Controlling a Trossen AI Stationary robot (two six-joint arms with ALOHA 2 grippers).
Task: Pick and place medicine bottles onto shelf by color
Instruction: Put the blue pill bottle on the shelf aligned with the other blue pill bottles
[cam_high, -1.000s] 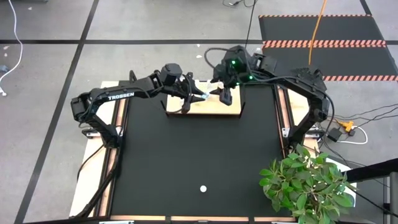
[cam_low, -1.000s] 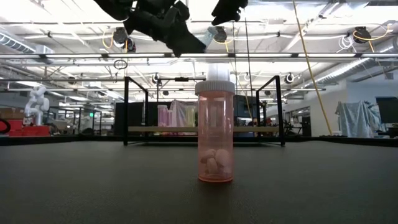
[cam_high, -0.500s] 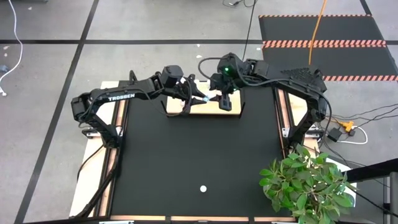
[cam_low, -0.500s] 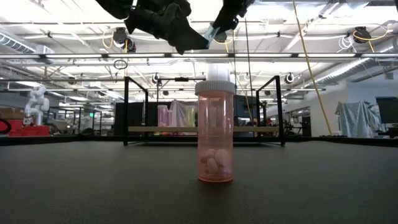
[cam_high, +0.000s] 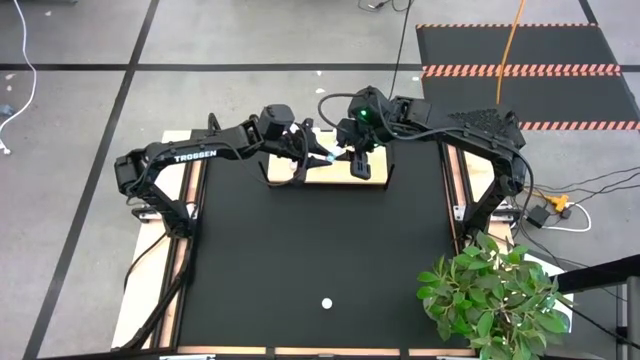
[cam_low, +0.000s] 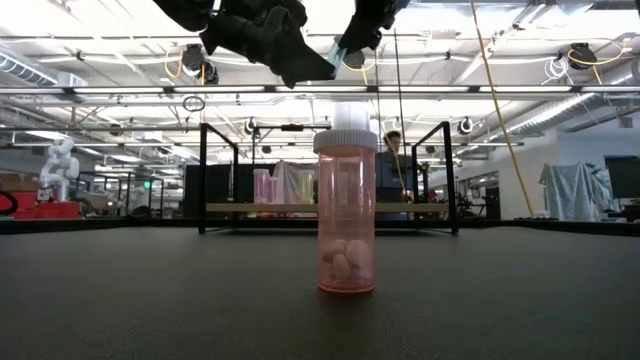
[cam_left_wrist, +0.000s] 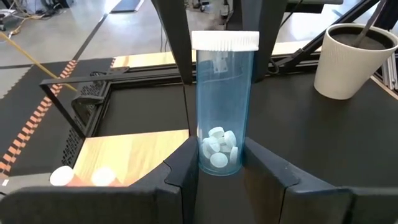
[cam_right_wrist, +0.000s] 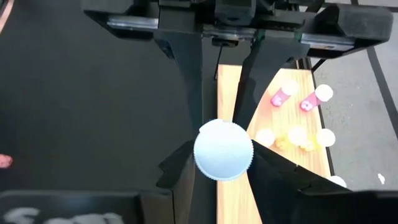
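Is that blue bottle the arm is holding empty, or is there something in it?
Not empty. White pills lie at the bottom of the blue bottle; the rest is clear up to its white cap.

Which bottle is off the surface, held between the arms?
The blue bottle, gripped at its base by the left gripper above the shelf. The pink bottle stands alone on the table.
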